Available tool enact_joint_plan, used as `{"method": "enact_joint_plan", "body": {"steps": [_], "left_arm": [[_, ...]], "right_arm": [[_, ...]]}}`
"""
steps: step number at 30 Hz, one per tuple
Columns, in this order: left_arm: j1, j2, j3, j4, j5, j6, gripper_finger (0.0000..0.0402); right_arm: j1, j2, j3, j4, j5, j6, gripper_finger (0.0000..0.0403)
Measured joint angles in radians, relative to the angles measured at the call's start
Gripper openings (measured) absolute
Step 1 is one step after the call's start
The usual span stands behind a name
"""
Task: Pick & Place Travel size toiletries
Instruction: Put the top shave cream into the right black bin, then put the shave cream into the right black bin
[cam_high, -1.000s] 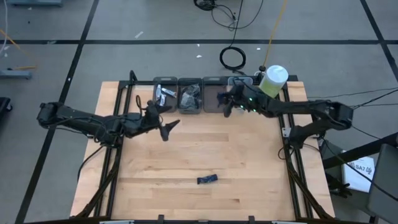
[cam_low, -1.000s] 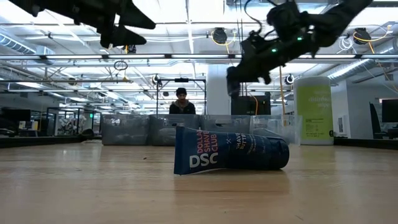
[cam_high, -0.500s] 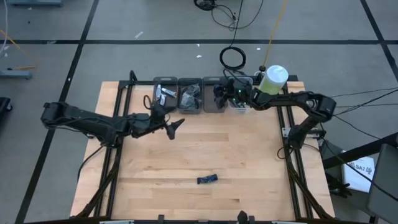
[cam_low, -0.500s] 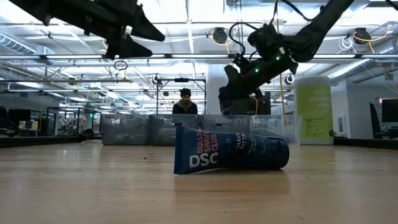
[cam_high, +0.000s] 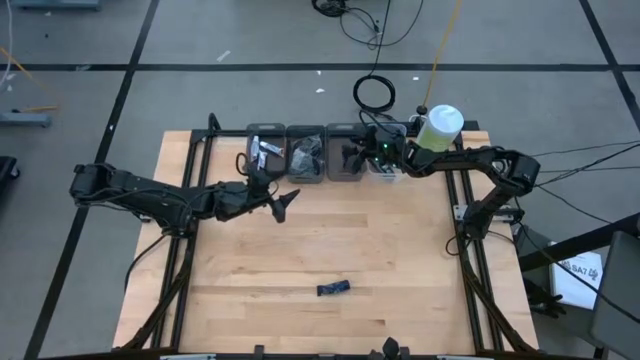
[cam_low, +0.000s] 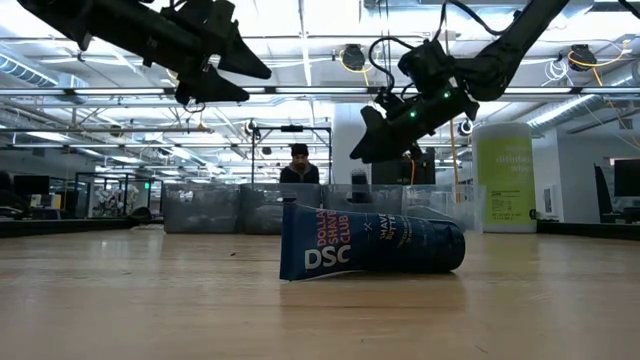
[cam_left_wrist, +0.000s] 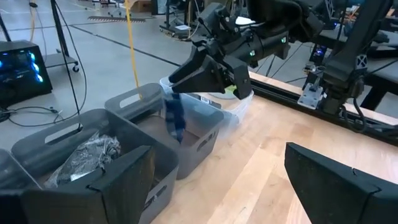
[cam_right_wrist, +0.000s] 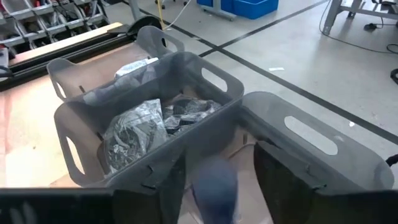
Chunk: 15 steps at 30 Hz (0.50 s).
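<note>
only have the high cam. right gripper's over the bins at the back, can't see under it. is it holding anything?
Observer: No grip. The left wrist view shows the right gripper with its jaws apart and a dark blue packet blurred just under them, apparently dropping.
Operator: which bin?
Observer: The grey bin next to the one holding crumpled silvery packets.
Operator: left gripper empty?
Observer: Yes. The left gripper hovers above the wood, and its own wrist view shows wide fingers with nothing between them.
</note>
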Motion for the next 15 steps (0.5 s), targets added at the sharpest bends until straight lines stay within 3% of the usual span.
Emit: {"method": "enact_joint_plan", "body": {"steps": [6,15], "left_arm": [[0.0,0.0,0.0,-0.002,0.098,-0.022,0.0351],[0.0,0.056,0.001,0.036,0.279,-0.019,0.0351]], "right_arm": [[0.009,-0.004,0.0,0.008,-0.01,-0.035,0.0222],[0.069,-0.056,-0.001,0.06,-0.336,-0.037,0.0231]]}}
